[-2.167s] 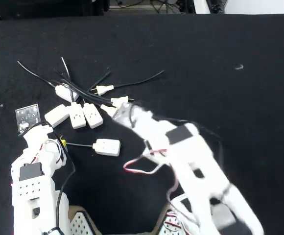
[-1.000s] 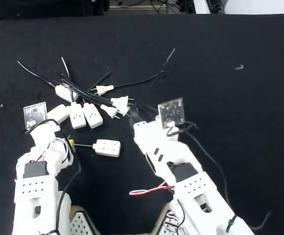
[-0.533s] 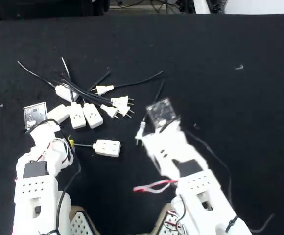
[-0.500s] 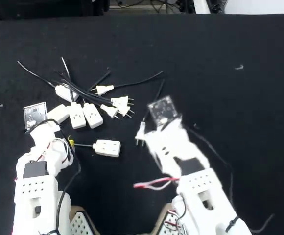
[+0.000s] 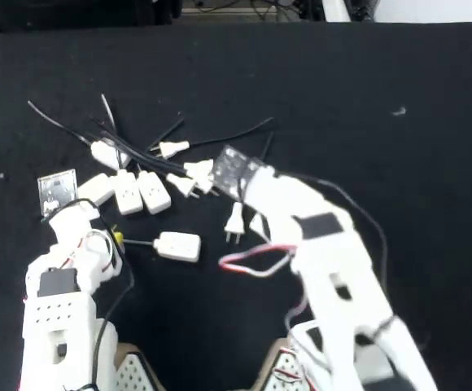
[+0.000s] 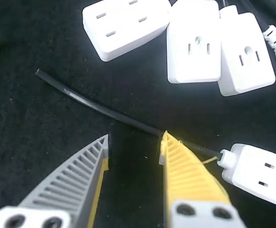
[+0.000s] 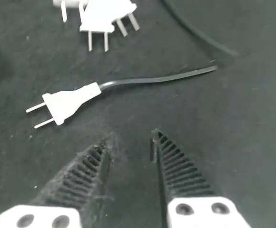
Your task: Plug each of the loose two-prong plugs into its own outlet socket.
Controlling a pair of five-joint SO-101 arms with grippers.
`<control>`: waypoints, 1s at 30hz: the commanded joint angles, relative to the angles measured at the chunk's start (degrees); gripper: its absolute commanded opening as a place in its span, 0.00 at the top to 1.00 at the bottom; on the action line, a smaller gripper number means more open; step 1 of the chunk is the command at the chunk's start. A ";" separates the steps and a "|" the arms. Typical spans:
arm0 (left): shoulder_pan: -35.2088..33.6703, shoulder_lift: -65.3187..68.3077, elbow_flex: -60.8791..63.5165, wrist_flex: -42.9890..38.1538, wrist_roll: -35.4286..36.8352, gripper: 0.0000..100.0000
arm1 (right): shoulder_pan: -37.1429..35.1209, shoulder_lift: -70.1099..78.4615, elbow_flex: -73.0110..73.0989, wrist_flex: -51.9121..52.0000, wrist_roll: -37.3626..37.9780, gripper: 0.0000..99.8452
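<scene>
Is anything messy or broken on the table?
Nothing looks broken, but it is messy. The black cords cross in a tangle on the far side of the white sockets, their ends loose. One plug lies alone, apart from the pile, in no socket, and its short cord stops at a cut tip.

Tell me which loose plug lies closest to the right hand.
The single plug lying by itself, just ahead of the right hand, with its prongs pointing away from its cord. The other plugs sit clustered farther off.
</scene>
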 commanded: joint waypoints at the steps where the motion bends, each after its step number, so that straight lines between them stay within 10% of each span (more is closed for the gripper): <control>1: -0.04 -0.70 -2.24 0.26 0.26 0.82 | -1.14 10.33 -6.11 -2.55 0.97 0.89; 7: -0.04 -0.70 -1.45 0.18 -0.44 0.82 | -1.14 16.04 0.57 -16.62 15.65 0.89; 16: -0.04 -0.70 -1.36 0.18 -2.46 0.82 | -14.07 15.96 11.30 -32.70 11.52 0.89; 30: -0.04 -0.70 -1.36 0.26 -2.46 0.82 | -14.42 15.78 8.92 -24.18 18.99 0.76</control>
